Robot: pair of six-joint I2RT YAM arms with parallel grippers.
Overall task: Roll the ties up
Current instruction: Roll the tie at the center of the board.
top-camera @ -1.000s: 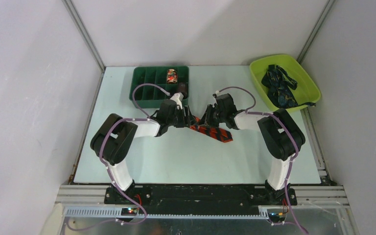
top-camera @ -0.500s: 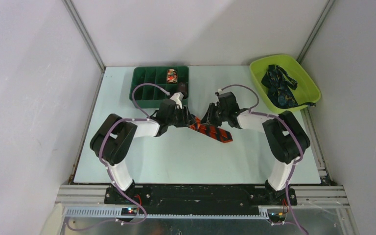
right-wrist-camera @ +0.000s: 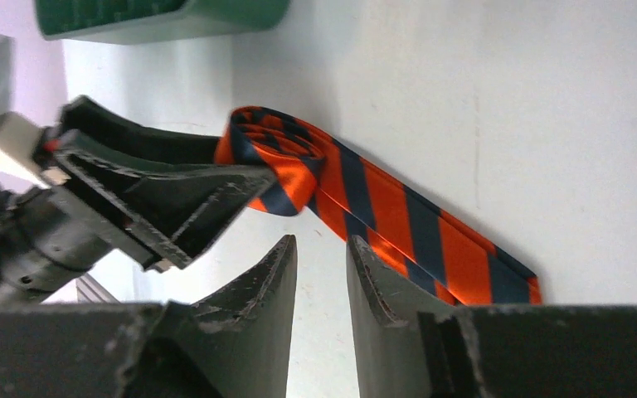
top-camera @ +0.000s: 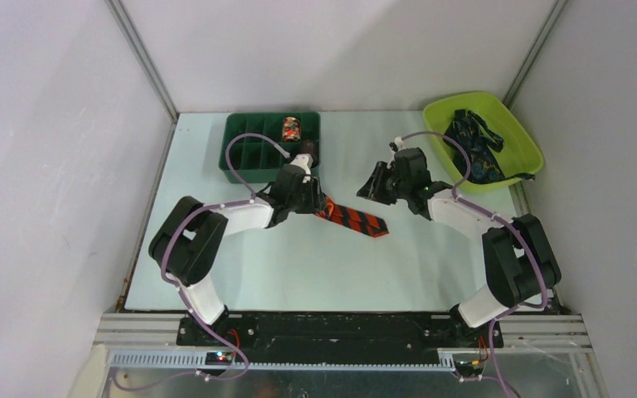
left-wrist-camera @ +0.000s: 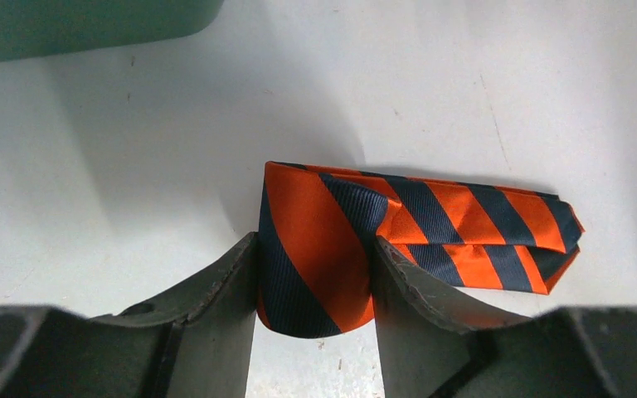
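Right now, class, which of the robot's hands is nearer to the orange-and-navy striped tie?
Left. The left hand is shut on the rolled end of the orange-and-navy striped tie. The right hand hangs apart from it, beyond its flat end, holding nothing.

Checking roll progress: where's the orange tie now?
Orange striped tie lies mid-table in top view, rolled end in the left hand, by the green tray.

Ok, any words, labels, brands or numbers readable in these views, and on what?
None: no view shows readable text.
Tie: orange and dark stripes only, no label showing.
Tray and bin: plain, no markings visible.
Roll in the tray: patterned, too small to tell.
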